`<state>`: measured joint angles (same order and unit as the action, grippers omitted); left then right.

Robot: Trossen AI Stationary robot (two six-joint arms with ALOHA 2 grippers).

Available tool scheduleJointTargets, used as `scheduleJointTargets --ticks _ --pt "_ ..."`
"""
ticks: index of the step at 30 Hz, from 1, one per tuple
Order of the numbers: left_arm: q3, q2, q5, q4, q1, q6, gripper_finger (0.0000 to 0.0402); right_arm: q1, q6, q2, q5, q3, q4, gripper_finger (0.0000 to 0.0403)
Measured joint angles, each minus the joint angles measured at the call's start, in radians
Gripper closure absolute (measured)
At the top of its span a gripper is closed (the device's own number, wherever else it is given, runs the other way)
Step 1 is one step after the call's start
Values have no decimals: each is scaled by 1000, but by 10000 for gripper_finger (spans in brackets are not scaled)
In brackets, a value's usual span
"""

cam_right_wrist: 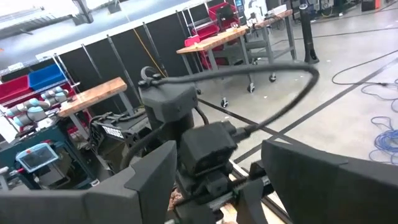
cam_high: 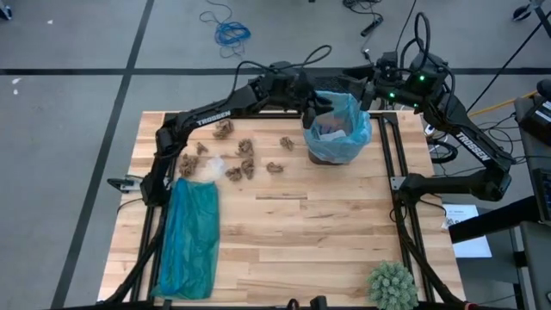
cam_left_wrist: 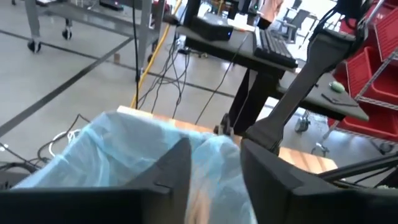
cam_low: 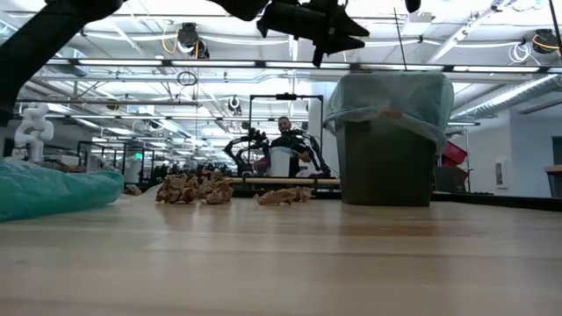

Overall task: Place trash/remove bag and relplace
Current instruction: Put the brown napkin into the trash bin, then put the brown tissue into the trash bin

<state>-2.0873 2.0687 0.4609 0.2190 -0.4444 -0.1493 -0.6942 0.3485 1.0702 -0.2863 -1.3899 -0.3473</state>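
Directly beneath the left gripper (cam_high: 315,103): the bag (cam_high: 344,120), pale blue, lining the dark bin (cam_low: 385,162) with its top folded out over the rim. Fingers (cam_left_wrist: 171,171) spread apart, pinching nothing, blue film visible through the gap in the left wrist view. Poised over the near rim, probably because a scrap goes in from above, or has just been let fall; impossible to tell which. Something brownish and pale inside the liner, too dim to name.

Across the bin from that hand: the right gripper (cam_high: 372,86), also spread wide and empty, facing the left arm's wrist. Likely parked there to steady or take the liner's edge once the removal step comes.

To the left of the left gripper, well apart from it: the trash (cam_high: 245,148), brown crumpled scraps scattered loose on the table (cam_high: 327,232), plus a white wad (cam_high: 208,169) among them. Most of it not yet binned, so the task judged early on.

Farther back along the left arm: a teal bag (cam_high: 189,237) lying flat, presumably the spare liner. Far off at the table's opposite corner: a spiky green ball (cam_high: 393,285), no part of the job.

Writing: "TROSSEN" in white on the left forearm (cam_high: 211,118); similar white letters on the right forearm (cam_high: 472,145), seemingly the same word. No other legible label.
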Motion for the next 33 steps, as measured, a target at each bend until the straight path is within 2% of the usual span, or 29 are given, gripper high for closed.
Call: scheduleJointTargets --ticks 3,5,7,11,13,17,21,26,31,33 --pt "-8 0 -6 18 -4 19 223 0 -13 0 0 0 0 174" --pt "-21 -9 -26 102 -10 58 213 0 -20 0 0 0 0 174" --pt "-46 -36 -113 255 -16 120 212 0 -21 0 0 0 0 174" --pt "-85 -119 -375 576 -39 274 225 0 -21 0 0 0 -1 174" --pt "-85 -147 -438 667 -64 287 233 0 -21 0 0 0 -1 174" --pt "-68 -155 -346 800 -137 198 249 0 -21 0 0 0 1 174" --pt "67 -154 -277 811 -186 181 269 0 -16 0 0 0 5 174" --pt "278 -153 -158 664 -203 251 324 0 -13 -1 -3 0 5 174" --pt "425 -152 -143 476 -195 338 390 0 -2 -1 -4 0 5 174" --pt "449 -151 -143 434 -195 339 397 0 6 -1 -4 0 5 174"
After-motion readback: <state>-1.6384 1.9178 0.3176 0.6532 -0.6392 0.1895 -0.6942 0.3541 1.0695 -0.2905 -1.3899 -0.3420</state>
